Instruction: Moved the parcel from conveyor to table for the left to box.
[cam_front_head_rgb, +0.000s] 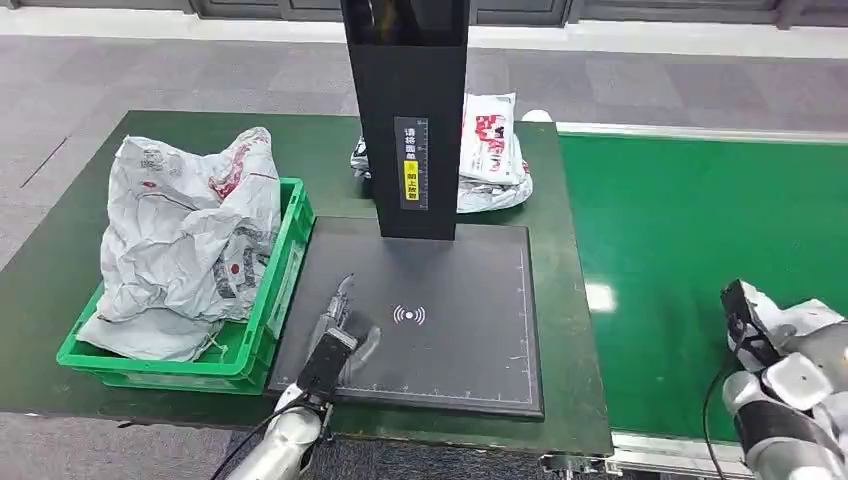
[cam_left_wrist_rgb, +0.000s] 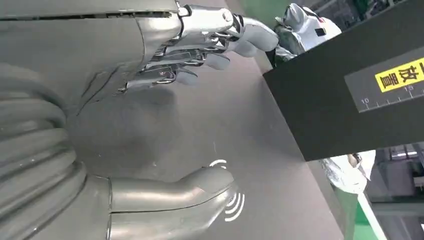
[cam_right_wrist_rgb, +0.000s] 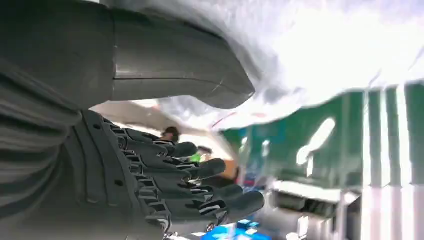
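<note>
The right hand (cam_front_head_rgb: 770, 345) is open and empty above the conveyor (cam_front_head_rgb: 700, 230); transfer remains. The left hand (cam_front_head_rgb: 345, 320) rests spread on the scanner pad (cam_front_head_rgb: 450, 340), empty.

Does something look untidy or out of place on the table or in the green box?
Yes. The grey bags are heaped above the rim of the green box and hang over its left side, so it looks overfilled. Two more parcels lie loosely piled behind the black post, one leaning on the other.
</note>
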